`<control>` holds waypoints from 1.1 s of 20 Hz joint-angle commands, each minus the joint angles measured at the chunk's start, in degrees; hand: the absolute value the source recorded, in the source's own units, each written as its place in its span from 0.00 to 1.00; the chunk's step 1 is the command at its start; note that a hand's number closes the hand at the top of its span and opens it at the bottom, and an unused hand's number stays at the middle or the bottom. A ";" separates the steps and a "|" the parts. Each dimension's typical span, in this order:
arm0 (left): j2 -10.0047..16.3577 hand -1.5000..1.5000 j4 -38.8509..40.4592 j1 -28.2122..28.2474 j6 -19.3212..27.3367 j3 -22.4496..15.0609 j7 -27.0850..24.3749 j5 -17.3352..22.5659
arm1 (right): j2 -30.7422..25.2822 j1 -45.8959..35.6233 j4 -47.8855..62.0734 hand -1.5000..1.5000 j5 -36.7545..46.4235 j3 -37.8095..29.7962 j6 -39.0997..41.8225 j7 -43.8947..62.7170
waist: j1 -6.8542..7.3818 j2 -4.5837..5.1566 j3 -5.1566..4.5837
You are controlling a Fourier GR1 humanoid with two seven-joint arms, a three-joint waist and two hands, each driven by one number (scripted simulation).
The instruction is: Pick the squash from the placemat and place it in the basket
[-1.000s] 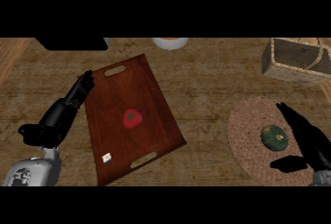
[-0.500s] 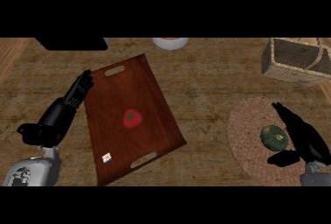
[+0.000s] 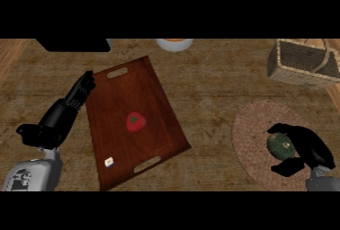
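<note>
The table (image 3: 212,90) fills nearly the whole view: a dark brown wooden top with rough, streaky grain running mostly across, mottled in lighter and darker patches. At the far left a paler plank (image 3: 9,56) with straighter grain runs slantwise along its edge, and a similar pale strip (image 3: 334,96) shows at the right edge. A flat black block (image 3: 73,44) sits at the top left, cut off by the view. The light is dim and even, with only faint shadows on the wood

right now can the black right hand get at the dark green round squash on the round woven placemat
Looks like yes: the right hand is curled round the squash on the placemat, with nothing between them.
</note>
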 commanded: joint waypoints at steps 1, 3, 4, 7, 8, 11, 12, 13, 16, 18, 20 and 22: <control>-1.16 0.50 -4.44 1.18 0.34 -1.55 3.55 -0.39 | -0.41 1.55 0.66 1.00 1.03 0.55 0.02 -1.58 | 0.06 0.30 0.67; -1.91 0.50 -2.19 1.83 1.21 -1.95 0.42 -1.91 | 0.30 -2.62 2.41 1.00 2.24 1.00 0.33 0.07 | 0.16 0.35 0.67; 0.51 0.50 -3.64 2.47 -0.79 0.17 1.38 -0.03 | 2.90 1.53 0.60 1.00 5.03 3.47 -4.08 0.81 | 0.14 0.31 0.67; -0.34 0.50 -4.41 4.40 -0.85 -0.76 -0.29 -0.29 | 0.75 1.69 3.17 1.00 8.46 5.07 -7.29 -3.43 | 0.36 0.33 0.68; -0.31 0.50 -1.23 3.92 -0.50 -0.13 -2.94 -0.86 | 0.46 -1.38 2.85 1.00 8.67 5.23 -4.32 -1.50 | 0.30 0.39 0.66; 1.23 0.50 1.06 -0.62 -1.30 2.35 -0.13 0.96 | 2.03 -2.41 -1.51 1.00 9.92 7.43 -1.09 1.50 | 0.10 0.37 0.65; 0.55 0.50 -3.27 0.96 -1.27 0.80 2.43 0.81 | 3.34 -3.63 -5.98 1.00 9.30 8.29 2.55 4.51 | 0.21 0.27 0.65; 0.49 0.50 -3.35 1.56 -1.20 0.70 1.64 0.67 | 4.80 -6.89 -9.81 1.00 9.20 10.42 8.57 8.43 | 0.41 0.18 0.60; -0.69 0.50 -3.67 0.54 -0.30 -0.09 3.38 0.27 | 5.27 -9.91 -16.14 1.00 7.79 11.15 16.56 11.96 | 0.07 0.20 0.62; 0.45 0.50 -1.97 0.51 -1.31 1.16 0.83 0.58 | 7.32 -7.84 -19.08 1.00 8.54 12.01 14.56 13.03 | -0.03 0.28 0.65; -2.40 0.50 -3.54 2.01 1.14 -2.25 1.29 -2.43 | 8.34 -8.67 -21.52 1.00 6.03 10.51 16.26 13.59 | -0.04 0.26 0.66; 0.19 0.50 0.81 -1.56 -0.85 1.28 1.09 0.19 | 11.52 -6.45 -25.12 1.00 3.42 9.89 15.26 14.68 | -0.45 0.29 0.65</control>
